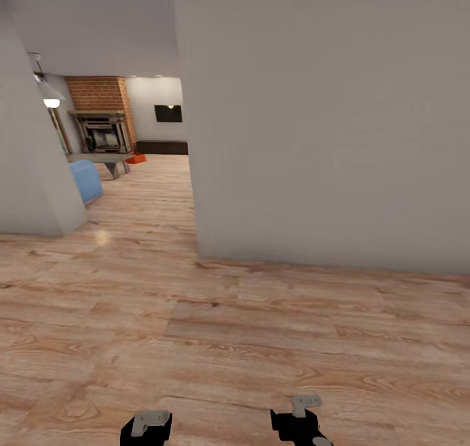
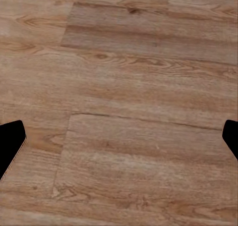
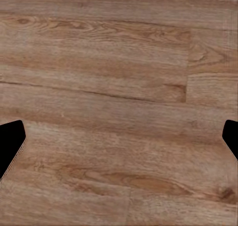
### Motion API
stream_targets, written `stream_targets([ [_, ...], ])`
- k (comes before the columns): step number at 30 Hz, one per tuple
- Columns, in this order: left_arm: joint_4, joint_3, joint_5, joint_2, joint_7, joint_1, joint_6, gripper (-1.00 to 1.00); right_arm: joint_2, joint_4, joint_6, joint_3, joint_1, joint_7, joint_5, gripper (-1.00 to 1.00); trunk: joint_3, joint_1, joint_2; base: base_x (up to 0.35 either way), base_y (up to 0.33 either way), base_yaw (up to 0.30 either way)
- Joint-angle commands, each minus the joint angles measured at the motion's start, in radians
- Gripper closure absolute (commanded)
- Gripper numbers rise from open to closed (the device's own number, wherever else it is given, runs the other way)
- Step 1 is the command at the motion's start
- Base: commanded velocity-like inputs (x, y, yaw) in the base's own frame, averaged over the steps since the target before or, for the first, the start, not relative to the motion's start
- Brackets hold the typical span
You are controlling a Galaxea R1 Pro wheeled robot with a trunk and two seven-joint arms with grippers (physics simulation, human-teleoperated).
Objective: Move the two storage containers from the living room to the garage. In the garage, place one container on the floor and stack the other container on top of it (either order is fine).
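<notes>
Storage container point(image 1: 136, 159) far ahead-left of our spread, empty left hand point(image 2: 119, 137) and right hand point(image 3: 119, 137); we steer round wall corner point(image 1: 194, 237), approach slowly.

At the lower edge of your head view, the left arm's black end unit point(image 1: 146, 428) carries a pale grey angular bracket on top. The right arm's black end unit point(image 1: 300, 423) carries a similar pale grey bracket and a rounded grey tip. In your wrist views, only the left flat black fingertip point(image 2: 10, 146) point(image 3: 10, 145) shows a thin tan edge line.
</notes>
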Motion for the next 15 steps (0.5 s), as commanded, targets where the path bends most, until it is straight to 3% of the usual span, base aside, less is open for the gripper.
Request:
stream_targets([
  [1, 0.001, 0.003, 0.001, 0.000, -0.002, -0.001, -0.003, -1.00, 0.000, 0.001, -0.003, 0.002, -0.001, -0.002, 0.001, -1.00, -0.001, 0.001, -0.001, 0.346, 0.000, 0.210],
  [15, 0.001, 0.003, 0.001, 0.000, -0.002, -0.001, -0.003, -1.00, 0.000, 0.000, -0.003, 0.002, -0.001, -0.002, 0.001, -1.00, -0.008, 0.001, -0.001, 0.346, 0.000, 0.262],
])
